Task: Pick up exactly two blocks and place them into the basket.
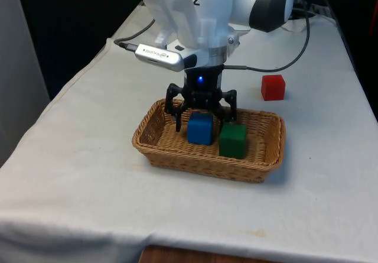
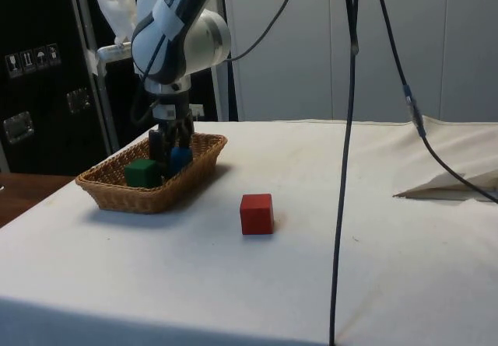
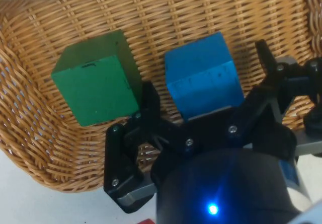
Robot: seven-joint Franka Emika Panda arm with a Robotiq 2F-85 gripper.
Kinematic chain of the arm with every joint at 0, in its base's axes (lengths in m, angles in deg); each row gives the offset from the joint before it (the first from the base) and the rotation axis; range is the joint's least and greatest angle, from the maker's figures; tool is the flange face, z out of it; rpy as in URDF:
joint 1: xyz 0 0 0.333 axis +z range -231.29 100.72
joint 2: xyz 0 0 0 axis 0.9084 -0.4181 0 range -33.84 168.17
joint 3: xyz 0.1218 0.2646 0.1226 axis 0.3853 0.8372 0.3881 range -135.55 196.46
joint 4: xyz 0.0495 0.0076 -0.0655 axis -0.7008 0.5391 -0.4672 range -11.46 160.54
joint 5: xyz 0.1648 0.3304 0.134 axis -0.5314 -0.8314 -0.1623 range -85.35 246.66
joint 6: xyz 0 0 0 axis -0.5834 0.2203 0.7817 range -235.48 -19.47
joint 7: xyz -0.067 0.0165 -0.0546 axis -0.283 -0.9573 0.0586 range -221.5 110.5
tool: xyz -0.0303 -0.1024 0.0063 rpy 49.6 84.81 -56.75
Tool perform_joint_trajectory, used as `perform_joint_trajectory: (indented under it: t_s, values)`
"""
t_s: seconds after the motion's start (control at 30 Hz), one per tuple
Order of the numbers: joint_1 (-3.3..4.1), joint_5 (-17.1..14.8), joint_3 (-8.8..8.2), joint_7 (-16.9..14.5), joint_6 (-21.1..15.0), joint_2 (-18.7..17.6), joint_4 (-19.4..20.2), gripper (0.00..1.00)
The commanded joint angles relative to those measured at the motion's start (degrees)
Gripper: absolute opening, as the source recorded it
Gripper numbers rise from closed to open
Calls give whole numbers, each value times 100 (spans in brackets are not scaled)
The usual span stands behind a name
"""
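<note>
Front, side and wrist views of a single moment. The black two-finger gripper (image 1: 201,114) hangs inside the shallow rectangular woven wicker basket (image 1: 155,150), which sits on the table under a white cloth (image 1: 77,174). The fingers stand spread wide, one on each side of the blue cube-shaped block (image 1: 200,127); in the wrist view the blue cube-shaped block (image 3: 204,81) lies between the two fingers (image 3: 150,100) with a visible gap at the finger nearer the green block, so the gripper (image 3: 204,88) appears not to be clamping it, though contact at the other finger cannot be settled from these views. The blue block rests on the basket's woven floor.

The green cube-shaped block (image 1: 233,140) stands in the same basket, just beside the blue block, on the front view's right and nearer that camera. In the wrist view the green cube-shaped block (image 3: 97,85) lies close to the curved basket wall (image 3: 35,148), with one gripper finger between it and the blue block.

The red cube-shaped block (image 1: 273,87) sits on the cloth outside the basket, well apart from it, towards the front view's right and farther back. In the side view the red block (image 2: 257,213) stands alone on the cloth, with the basket (image 2: 117,190), the gripper (image 2: 173,140), the green block (image 2: 142,173) and the blue block (image 2: 180,159) beyond it.
</note>
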Motion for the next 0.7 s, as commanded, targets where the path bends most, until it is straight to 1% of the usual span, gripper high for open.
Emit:
perform_joint_trajectory:
  t_s: [0.0,0.13,0.17,0.2,0.23,0.3,0.4,0.43,0.47,0.5,0.53,0.63,0.67]
  values:
    - [0,0,0,0,-11,-11,-11,100]
    - [52,46,-103,29,115,183,34,100]
    - [6,6,-57,0,57,92,-17,100]
    - [63,57,-120,34,132,223,63,100]
    - [80,74,-138,40,178,309,109,100]
    - [86,103,-143,52,201,372,149,100]
    - [103,201,-155,74,235,636,338,100]
    - [40,160,-92,29,223,607,304,100]
    - [109,229,-155,86,241,705,390,100]
    - [109,252,-155,92,246,768,435,100]
    - [120,298,-160,92,258,911,539,100]
    - [120,384,-160,115,264,1100,688,100]
    - [57,309,-92,52,252,1037,619,100]
